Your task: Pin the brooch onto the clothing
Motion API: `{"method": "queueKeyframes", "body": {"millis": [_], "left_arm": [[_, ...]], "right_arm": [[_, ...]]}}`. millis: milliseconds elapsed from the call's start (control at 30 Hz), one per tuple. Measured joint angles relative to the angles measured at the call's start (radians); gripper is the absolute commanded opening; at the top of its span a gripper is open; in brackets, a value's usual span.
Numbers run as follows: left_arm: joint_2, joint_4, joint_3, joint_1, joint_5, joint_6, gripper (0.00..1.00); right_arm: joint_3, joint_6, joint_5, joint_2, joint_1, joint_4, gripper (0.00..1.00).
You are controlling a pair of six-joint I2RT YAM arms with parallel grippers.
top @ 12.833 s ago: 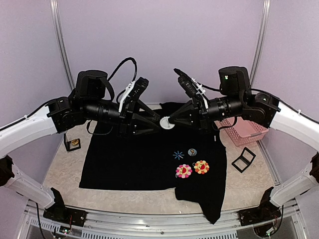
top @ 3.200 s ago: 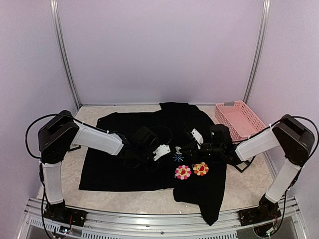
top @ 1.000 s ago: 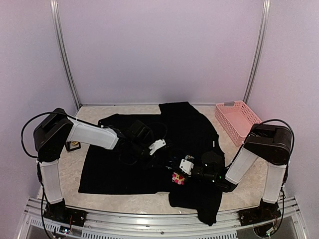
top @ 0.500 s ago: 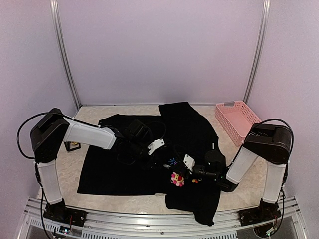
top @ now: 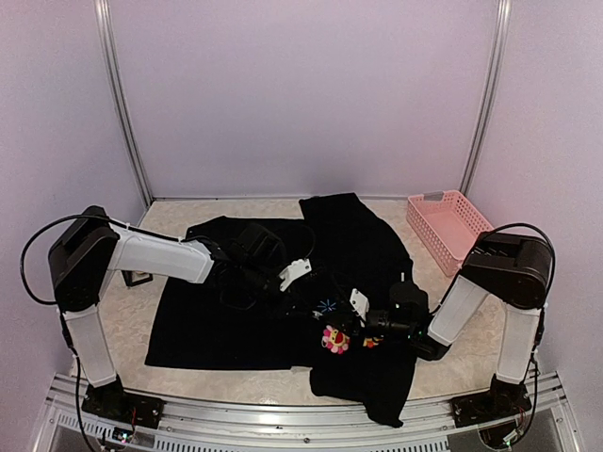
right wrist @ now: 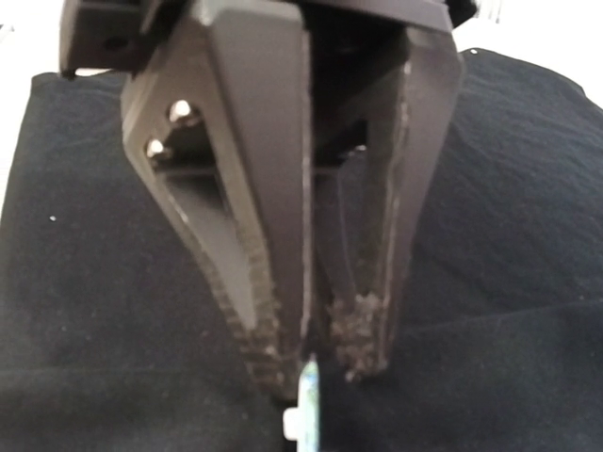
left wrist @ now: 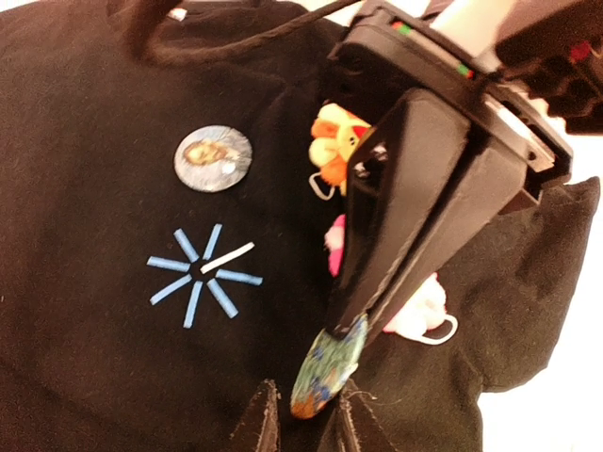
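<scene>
Pinning step: right tool (left wrist: 350, 331) clamped on round green-painted brooch (left wrist: 321, 370), edge-on over black short-sleeved shirt (left wrist: 94, 141). Left tool (left wrist: 306, 420) tips slightly apart; hold on cloth: cannot tell. Next, likely: pin pushed through fabric.

You've got matt black cloth on the shirt (left wrist: 94, 141), a glossy printed face on the brooch (left wrist: 325, 372), and your right hand (right wrist: 320, 372) is matt black plastic, its pads (right wrist: 267, 347) rough and ribbed; that basket (top: 450, 229) is pink plastic.

The left gripper (left wrist: 301, 422) and right gripper (left wrist: 350, 330), clamped on the brooch (left wrist: 323, 374), crowd the flower badges (left wrist: 330, 139); flat shirt (top: 212, 315) lies open left of the star mark (left wrist: 203, 275), the pink basket (top: 450, 231) walling the right.
</scene>
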Motion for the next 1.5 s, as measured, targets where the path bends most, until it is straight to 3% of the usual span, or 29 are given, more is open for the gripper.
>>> {"method": "queueKeyframes", "body": {"millis": [167,367,600,733,867,933,1200,1500], "left_arm": [[0.0,0.005,0.0,-0.016,0.0,0.009,0.0],[0.0,-0.006,0.0,-0.018,0.01,0.037,0.0],[0.0,-0.016,0.0,-0.017,0.01,0.039,0.0],[-0.006,-0.032,0.0,-0.016,0.006,0.04,0.0],[-0.018,-0.043,0.006,-0.015,0.004,0.039,0.0],[-0.024,-0.044,0.007,-0.016,0.005,0.039,0.0],[-0.041,-0.071,0.014,-0.016,0.012,0.04,0.0],[-0.043,-0.102,0.03,-0.016,0.014,0.043,0.0]], "right_arm": [[0.0,0.0,-0.013,0.0,-0.002,-0.002,0.0],[0.0,0.005,-0.013,0.0,-0.013,-0.006,0.01],[-0.002,-0.004,-0.025,-0.04,-0.019,-0.055,0.32],[-0.01,0.0,-0.057,-0.072,-0.022,-0.087,0.41],[-0.01,0.024,-0.084,-0.071,-0.024,-0.108,0.44],[-0.003,0.038,-0.086,-0.057,-0.024,-0.111,0.42],[0.023,0.069,-0.063,-0.015,-0.026,-0.125,0.1],[0.042,0.081,-0.05,-0.015,-0.029,-0.167,0.01]]}}
